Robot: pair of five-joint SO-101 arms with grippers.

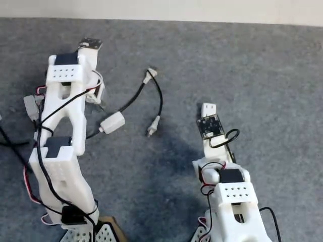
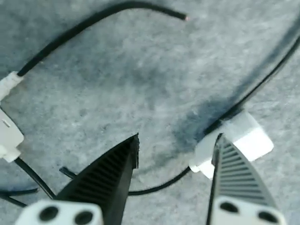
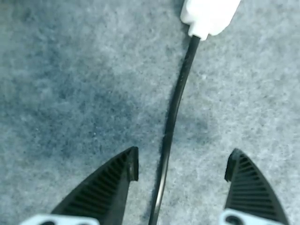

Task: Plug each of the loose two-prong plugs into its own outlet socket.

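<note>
While left gripper gaped partway and right gripper wide, both holding nothing, we judged approach step in hand: left gripper [image 2: 177, 138] just beside socket block [image 2: 234, 140], right gripper [image 3: 183, 152] astride black cable [image 3: 173, 117], loose plug [image 1: 153, 125] near block. Next needed: lower, pinch plug body.

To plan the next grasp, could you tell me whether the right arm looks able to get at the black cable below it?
Probably yes: the right gripper is open, and the black cable lies uncovered on the carpet between its fingers.
</note>
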